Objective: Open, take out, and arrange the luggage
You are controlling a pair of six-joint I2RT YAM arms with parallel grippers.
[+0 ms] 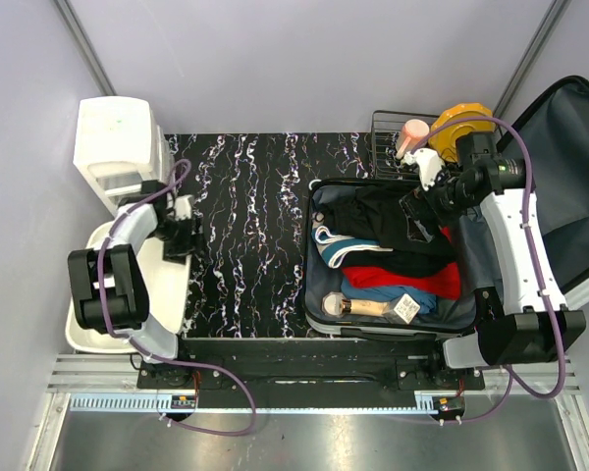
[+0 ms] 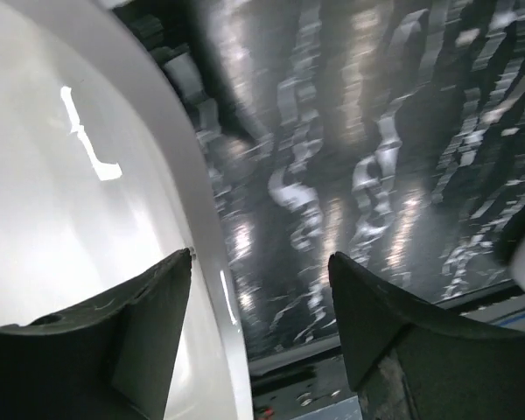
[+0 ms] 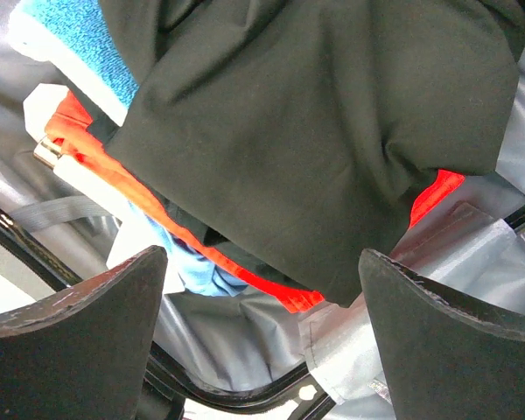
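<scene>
Right fingers [image 3: 79, 324] are gaping wide, empty, above the black garment [image 3: 315, 131] in the luggage [image 1: 312, 294]; closing there could be dragging the red cloth [image 3: 437, 188] along too. Left fingers [image 2: 140, 332] are standing apart, empty.

Luggage lid [image 1: 569, 167] cut by the right edge; marbled tabletop [image 2: 376, 175] smeared with blur.

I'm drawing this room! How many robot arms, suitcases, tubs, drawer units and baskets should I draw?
Arms: 2 (left arm, right arm)
Suitcase: 1
Tub: 1
Drawer unit: 1
Wire basket: 1
Total: 6
</scene>
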